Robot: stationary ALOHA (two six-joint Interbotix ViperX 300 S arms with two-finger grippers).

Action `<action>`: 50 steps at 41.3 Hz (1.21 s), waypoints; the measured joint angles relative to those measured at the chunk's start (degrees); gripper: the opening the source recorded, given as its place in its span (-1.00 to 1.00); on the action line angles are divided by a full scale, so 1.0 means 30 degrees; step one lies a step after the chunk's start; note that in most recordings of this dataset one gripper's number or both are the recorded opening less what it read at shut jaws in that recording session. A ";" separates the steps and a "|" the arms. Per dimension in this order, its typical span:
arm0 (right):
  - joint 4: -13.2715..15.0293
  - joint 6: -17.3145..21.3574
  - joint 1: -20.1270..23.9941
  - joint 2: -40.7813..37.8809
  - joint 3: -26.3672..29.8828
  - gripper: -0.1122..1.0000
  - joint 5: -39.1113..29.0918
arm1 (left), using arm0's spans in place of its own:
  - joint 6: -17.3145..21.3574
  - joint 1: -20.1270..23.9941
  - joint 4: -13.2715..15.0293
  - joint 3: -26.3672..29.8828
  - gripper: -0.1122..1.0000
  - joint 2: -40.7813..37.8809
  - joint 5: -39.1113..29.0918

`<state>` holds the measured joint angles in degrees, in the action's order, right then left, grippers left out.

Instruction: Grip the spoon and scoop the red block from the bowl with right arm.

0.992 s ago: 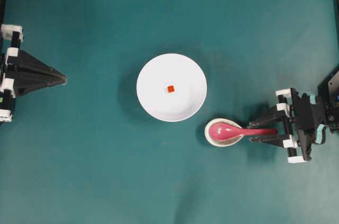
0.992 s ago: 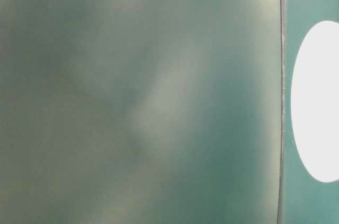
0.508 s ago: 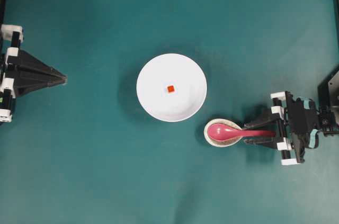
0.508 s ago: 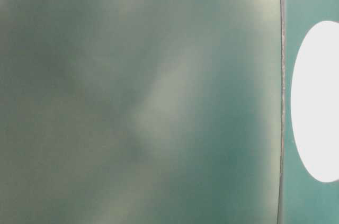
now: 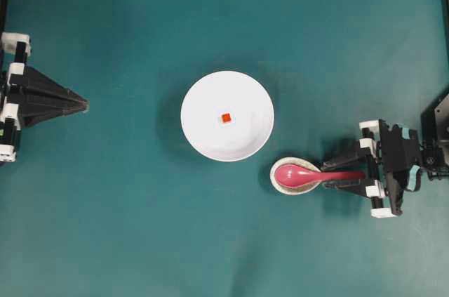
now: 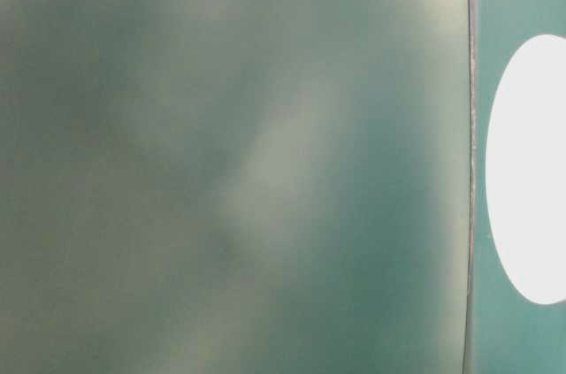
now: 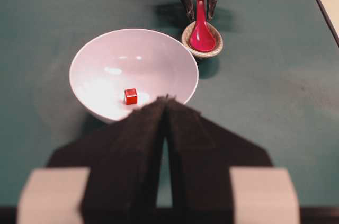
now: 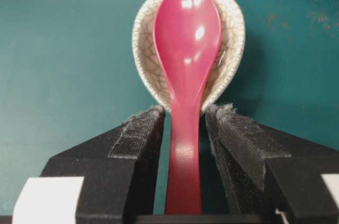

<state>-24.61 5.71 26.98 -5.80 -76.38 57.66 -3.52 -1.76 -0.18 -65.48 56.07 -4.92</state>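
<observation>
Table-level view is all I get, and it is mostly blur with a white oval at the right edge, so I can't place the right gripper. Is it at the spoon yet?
Observer: Yes. The right gripper straddles the handle of the spoon, a jaw on either side.
Operator: Clamped?
Observer: No, open: the right wrist view shows slim gaps between both pads and the handle.
Operator: Where is the scoop resting?
Observer: In the speckled spoon rest, just beside the bowl.
Operator: And the block?
Observer: The red block sits near the bowl's middle, untouched.
</observation>
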 measured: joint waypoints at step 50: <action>-0.0410 0.0703 0.0410 0.1875 -0.0791 0.01 -0.1523 | 0.0000 0.0029 0.0000 0.0000 -0.81 0.0000 -0.0059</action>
<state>-25.84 7.82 28.21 -0.18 -78.75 53.09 -3.52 -1.67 -0.18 -65.48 56.07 -5.10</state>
